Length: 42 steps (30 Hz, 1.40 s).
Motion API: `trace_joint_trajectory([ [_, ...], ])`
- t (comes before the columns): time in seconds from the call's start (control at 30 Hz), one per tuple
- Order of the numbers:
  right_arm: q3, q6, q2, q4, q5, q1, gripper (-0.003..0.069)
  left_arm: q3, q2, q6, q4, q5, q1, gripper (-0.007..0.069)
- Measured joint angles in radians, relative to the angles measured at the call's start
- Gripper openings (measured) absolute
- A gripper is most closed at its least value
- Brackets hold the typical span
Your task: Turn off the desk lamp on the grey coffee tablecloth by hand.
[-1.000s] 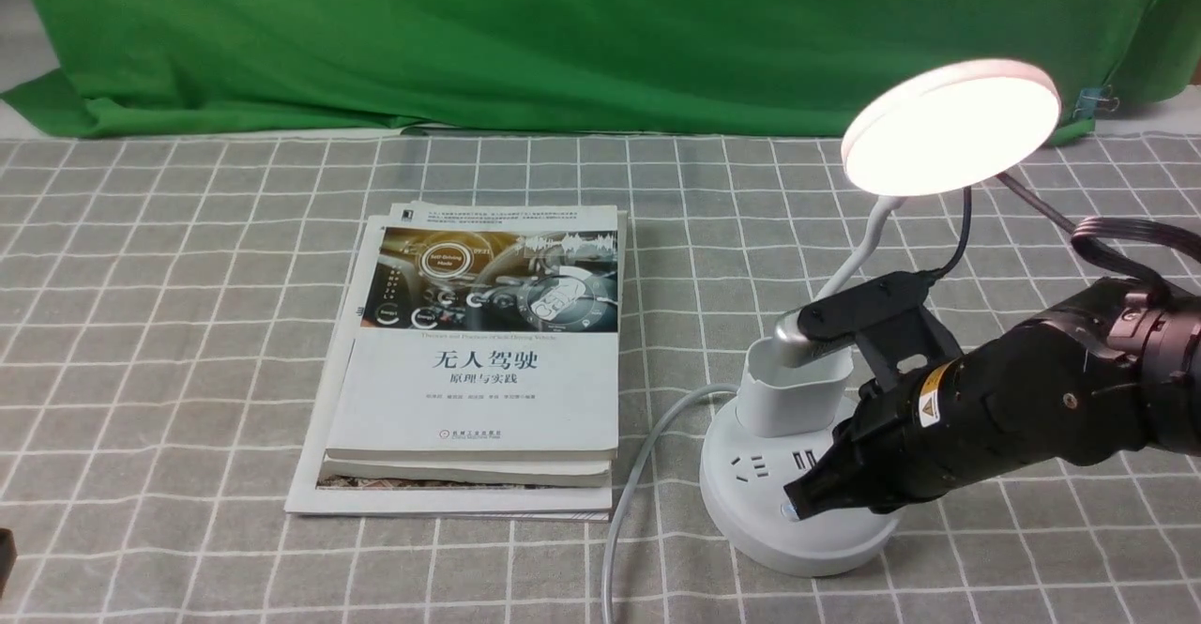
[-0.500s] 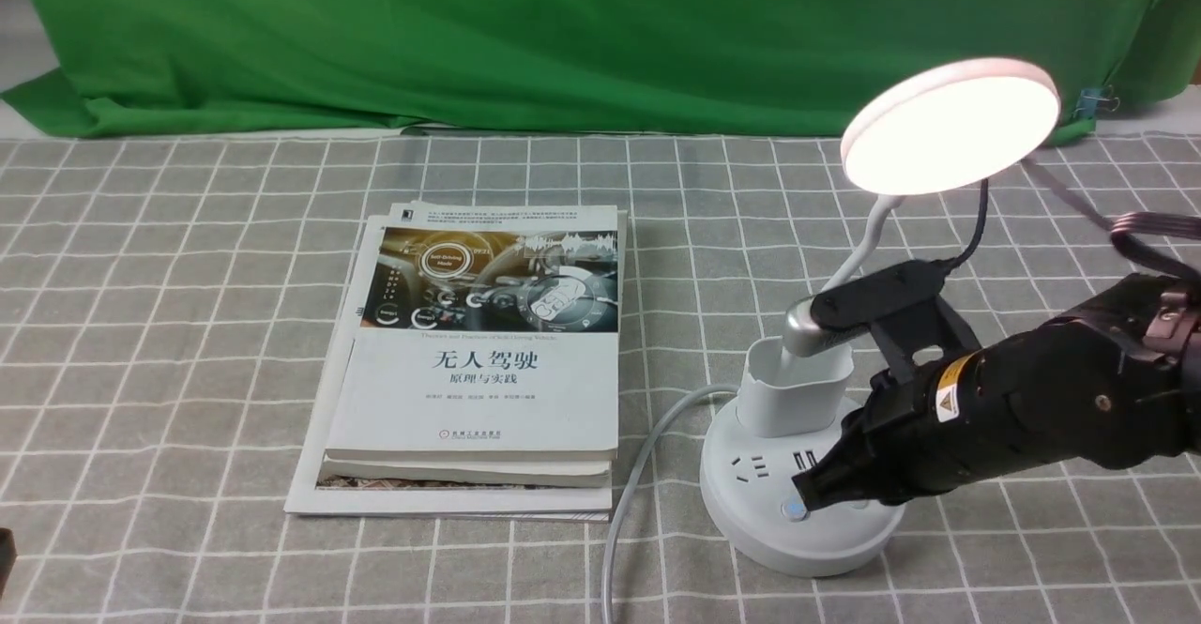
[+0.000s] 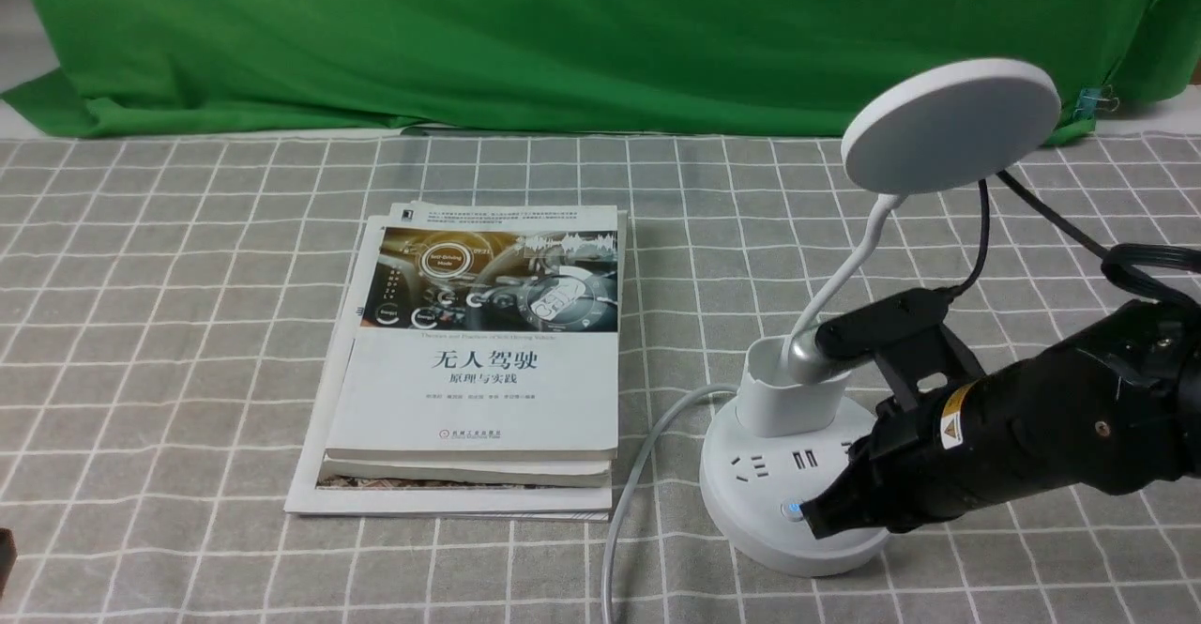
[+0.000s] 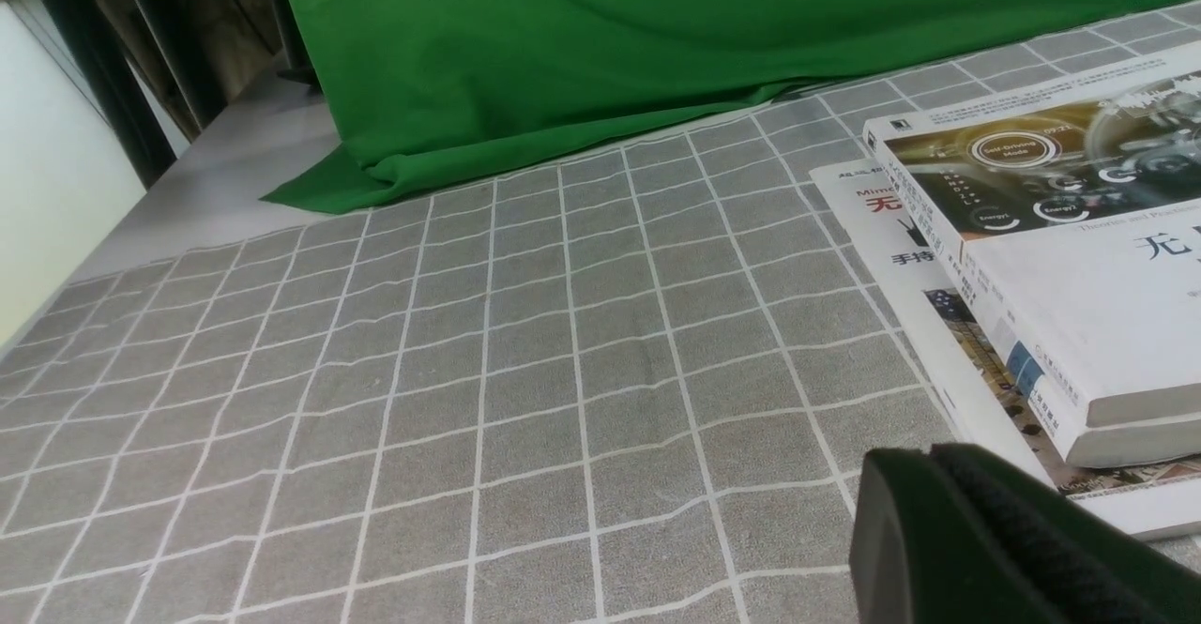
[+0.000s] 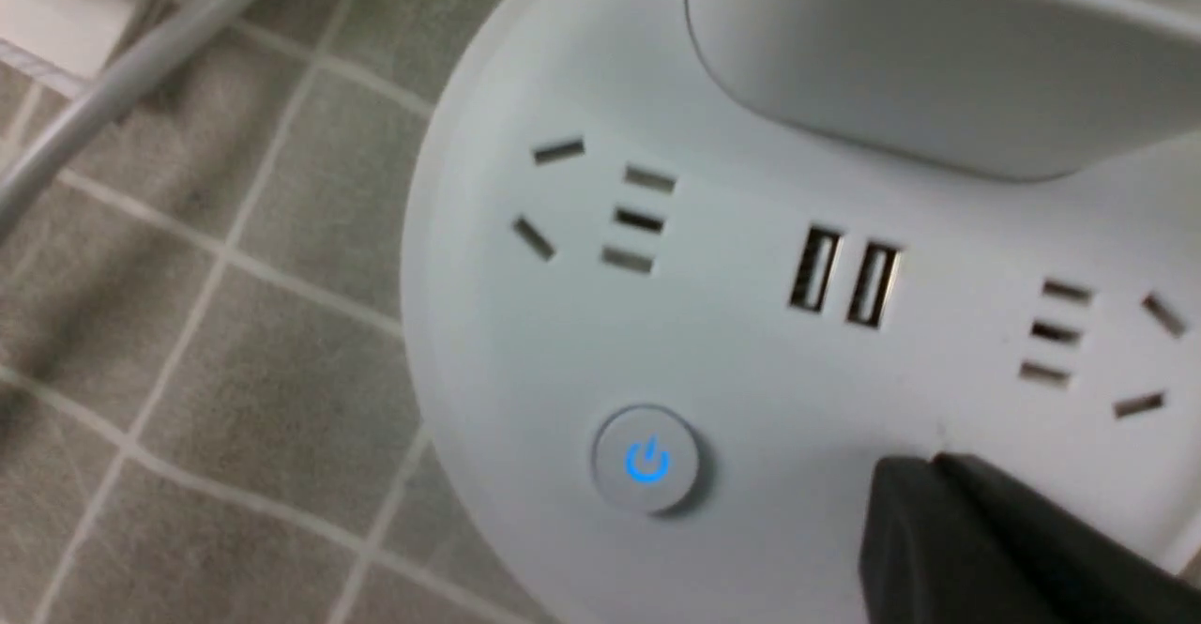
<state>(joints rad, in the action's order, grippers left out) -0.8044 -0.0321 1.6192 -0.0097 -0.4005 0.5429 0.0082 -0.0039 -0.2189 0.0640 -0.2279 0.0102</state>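
My left gripper [image 4: 924,450], fingertips together, holds nothing. Books [image 3: 474,380] lie stacked on the grey coffee tablecloth [image 3: 188,342]. To their right stands the desk lamp [image 3: 798,521], its disc head unlit; the cup-shaped holder [image 3: 788,403] on its base (I cannot see its full depth) has the neck rising from inside it. My right gripper [image 5: 924,460], closed and empty, is at the base.

Prob. a robotics lab or similar test setup: robot arm w/ gripper [image 3: 814,519], green backdrop [image 3: 600,42] behind gridded cloth [image 3: 188,371].
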Motion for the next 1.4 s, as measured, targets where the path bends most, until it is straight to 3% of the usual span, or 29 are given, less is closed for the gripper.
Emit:
trace_joint_trajectory([
  [0.47, 0.003, -0.006, -0.045, 0.0, -0.028, 0.0, 0.0042, 0.0, 0.0, 0.0, 0.0, 0.0, 0.0, 0.0001],
  [0.7, 0.005, -0.02, -0.205, -0.013, -0.186, -0.003, 0.0042, 0.0, 0.0, 0.0, 0.0, 0.0, 0.0, 0.0001],
  [0.83, 0.005, -0.026, -0.25, -0.015, -0.298, -0.072, 0.0033, 0.0, 0.0, 0.0, 0.0, 0.0, 0.0, 0.0001],
  [0.93, 0.016, -0.014, -0.301, 0.003, -0.336, -0.192, 0.0032, 0.0, 0.0, 0.0, 0.0, 0.0, 0.0, 0.0001],
  [1.0, 0.032, 0.005, -0.353, 0.026, -0.31, -0.246, 0.0032, 0.0, 0.0, 0.0, 0.0, 0.0, 0.0, 0.0001],
  [1.1, 0.106, 0.06, -0.55, 0.064, -0.12, -0.314, 0.0032, 0.0, 0.0, 0.0, 0.0, 0.0, 0.0, 0.0001],
  [1.27, 0.282, 0.105, -0.93, 0.083, 0.196, -0.318, 0.0033, 0.0, 0.0, 0.0, 0.0, 0.0, 0.0, 0.0004],
  [1.4, 0.436, 0.142, -1.107, 0.083, 0.256, -0.318, 0.0033, 0.0, 0.0, 0.0, 0.0, 0.0, 0.0, 0.0011],
])
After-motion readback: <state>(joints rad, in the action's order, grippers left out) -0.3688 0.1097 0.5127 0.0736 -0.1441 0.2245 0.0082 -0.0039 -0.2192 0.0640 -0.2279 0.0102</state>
